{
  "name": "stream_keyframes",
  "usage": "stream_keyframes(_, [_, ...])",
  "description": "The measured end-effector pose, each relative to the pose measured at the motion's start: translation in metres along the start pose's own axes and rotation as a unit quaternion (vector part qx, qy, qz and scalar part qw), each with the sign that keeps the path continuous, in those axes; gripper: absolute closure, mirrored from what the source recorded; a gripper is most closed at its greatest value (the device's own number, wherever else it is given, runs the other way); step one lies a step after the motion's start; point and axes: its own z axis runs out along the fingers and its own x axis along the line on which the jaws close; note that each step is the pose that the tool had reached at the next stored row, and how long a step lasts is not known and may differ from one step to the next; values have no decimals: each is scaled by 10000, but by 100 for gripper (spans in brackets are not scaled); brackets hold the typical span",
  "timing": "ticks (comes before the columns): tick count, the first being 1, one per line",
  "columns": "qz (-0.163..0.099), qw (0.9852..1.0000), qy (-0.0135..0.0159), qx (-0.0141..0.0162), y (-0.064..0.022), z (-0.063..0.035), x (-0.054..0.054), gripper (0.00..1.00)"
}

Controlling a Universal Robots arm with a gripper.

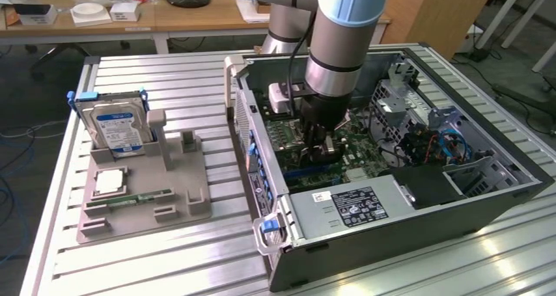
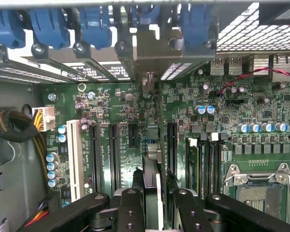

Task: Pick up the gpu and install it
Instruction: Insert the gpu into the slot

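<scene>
The gripper [image 2: 153, 205] is holding the gpu [image 2: 153, 164] edge-on, jaws clamped on it, above the motherboard [image 2: 261, 104] inside the computer case [image 1: 486, 208]; keeping the card upright and aligned with its slot matters.

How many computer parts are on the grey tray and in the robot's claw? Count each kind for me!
Hard drive, on the tray: 1
Square chip, on the tray: 1
Memory stick, on the tray: 1
gpu, held in the gripper: 1
Total: 4
</scene>
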Motion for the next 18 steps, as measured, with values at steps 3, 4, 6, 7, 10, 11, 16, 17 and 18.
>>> stream_keyframes(3, [0,10000,0,0,0,-8,0,72])
stream_keyframes(4, [0,10000,-1,0,0,-10,0,72])
stream_keyframes(6, [1,10000,-1,1,0,-13,0,72])
stream_keyframes(7, [1,10000,-1,0,0,-14,0,72])
stream_keyframes(10, [0,10000,1,-1,-1,-16,8,72])
stream_keyframes(11, [0,10000,0,0,-2,-15,14,72])
stream_keyframes(16, [1,10000,0,0,-2,-15,39,72])
stream_keyframes(17, [0,10000,0,0,-3,-15,40,72])
stream_keyframes(18, [0,10000,0,0,-3,-15,41,72])
